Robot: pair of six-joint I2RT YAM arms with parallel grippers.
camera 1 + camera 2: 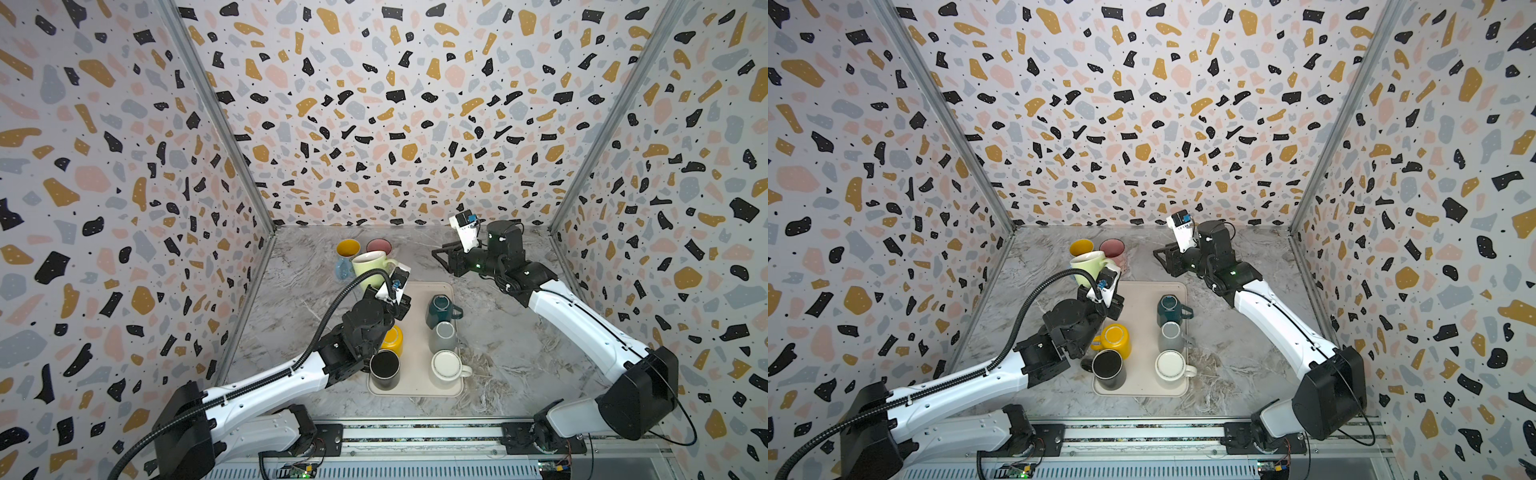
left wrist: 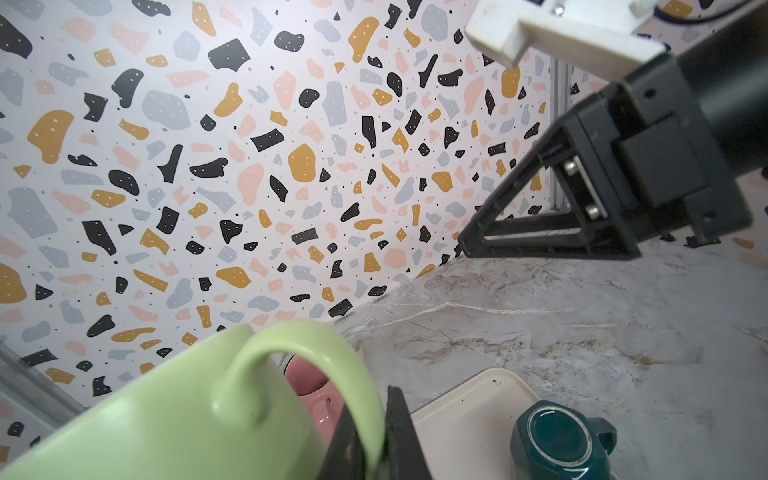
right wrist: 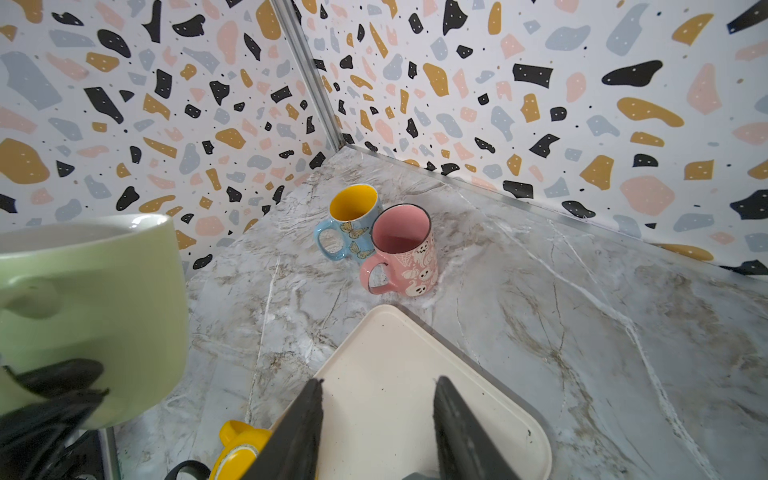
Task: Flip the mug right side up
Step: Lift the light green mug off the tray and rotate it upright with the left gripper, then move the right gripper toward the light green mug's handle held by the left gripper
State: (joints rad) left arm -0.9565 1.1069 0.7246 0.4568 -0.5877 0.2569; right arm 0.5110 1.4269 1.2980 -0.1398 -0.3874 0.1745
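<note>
So, quick rundown of where this sits:

Left claw: the left claw [image 2: 374,432] is pinched tight on the handle of the green mug [image 1: 370,266], carrying it in the air with the mouth facing up.
Mug spot: it hangs just past the far left corner of the tray [image 1: 415,370], on the near side of the blue mug [image 3: 347,222] and the pink mug [image 3: 405,249], which stand upright and touching on the table [image 1: 498,353].
Right claw: the right claw [image 3: 378,419] is about half open with nothing in it, hovering over the tray's far end, well to the right of the held mug.
Doing it well: looks flipped already to me, so I'd level the base, lower it straight down, and only let go once the bottom sits flat. A handle grip lets a mug swing, so go slow.
Edges: the tray lip is right under the claw; a base landing half on it would tip.
Open room: bare table to the left of the tray looks like the best landing spot, clear of the two standing mugs. The side wall [image 1: 124,208] is further left, so not too far over.
</note>
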